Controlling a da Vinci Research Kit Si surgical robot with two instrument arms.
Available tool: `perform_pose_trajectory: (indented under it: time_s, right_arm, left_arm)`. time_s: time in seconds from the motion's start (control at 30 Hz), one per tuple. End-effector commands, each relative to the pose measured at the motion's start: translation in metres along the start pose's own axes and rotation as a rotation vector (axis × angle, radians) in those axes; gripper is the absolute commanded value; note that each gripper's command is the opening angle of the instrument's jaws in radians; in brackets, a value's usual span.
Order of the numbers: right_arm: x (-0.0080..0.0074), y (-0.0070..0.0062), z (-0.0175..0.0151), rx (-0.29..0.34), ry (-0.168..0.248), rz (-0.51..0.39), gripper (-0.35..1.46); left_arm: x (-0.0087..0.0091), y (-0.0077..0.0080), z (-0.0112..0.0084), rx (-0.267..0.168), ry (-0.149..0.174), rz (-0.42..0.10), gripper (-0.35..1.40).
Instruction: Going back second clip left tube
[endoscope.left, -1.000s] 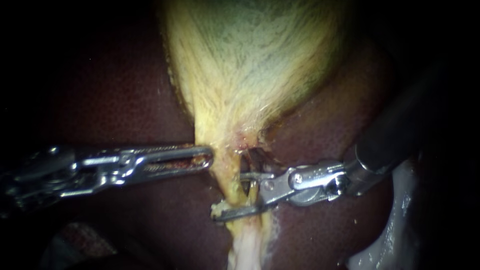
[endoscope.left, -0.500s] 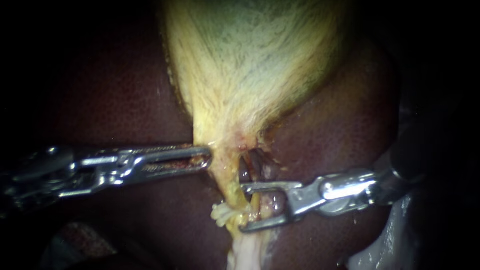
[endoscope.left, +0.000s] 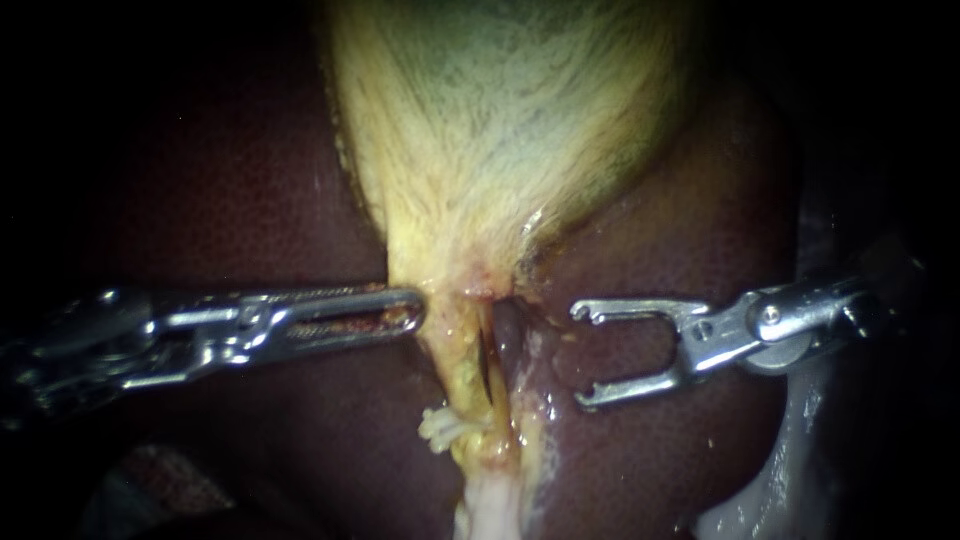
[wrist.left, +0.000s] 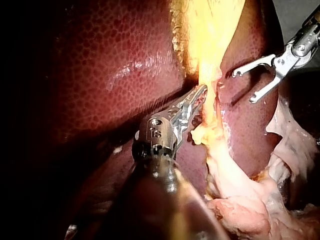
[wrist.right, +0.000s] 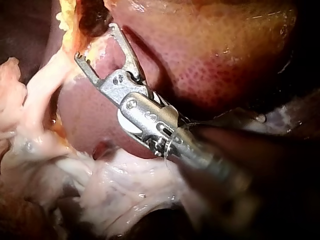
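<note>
Standing wide apart and empty, the jaws of my right instrument hang over the dark liver, just beside the stalk of tissue under the gallbladder and touching none of it. Each jaw ends in a small hooked tip, and both tips face the stalk.

My left instrument comes in level from the other side. Its long slotted jaws lie pressed together, with their tip closed on the yellow neck of the gallbladder where it narrows.

Below that grip the left tube runs down as a yellowish strand, with a dark slit along its right edge parting it from the paler strand next to it. It lies between the two instruments, nearer the left one. Whether a clip sits on it I cannot tell.

A frayed tuft of pale tissue sticks out from the tube's left side, lower down.
</note>
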Motion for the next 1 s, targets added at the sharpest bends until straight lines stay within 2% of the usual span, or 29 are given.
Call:
perform_pose_trajectory:
  time_s: [0.03,0.27,0.5,1.0]
  right_arm:
    - [0.0001,-0.0001,0.0001,0.001,-0.001,-0.005,0.6]
    - [0.0,-0.0002,-0.0001,0.003,-0.002,-0.036,0.6]
    - [0.0,-0.0003,-0.0003,0.004,-0.002,-0.054,0.6]
    - [0.0,-0.0004,-0.0004,0.004,-0.002,-0.06,0.6]
  left_arm:
    - [0.0001,0.0001,0.0002,-0.002,-0.001,0.001,-0.2]
    - [0.0011,0.001,0.0023,-0.001,-0.003,0.007,-0.2]
    - [0.0023,0.0007,0.0043,0.01,0.008,0.02,-0.2]
    - [0.0027,0.0006,0.0048,0.012,0.016,0.017,-0.2]
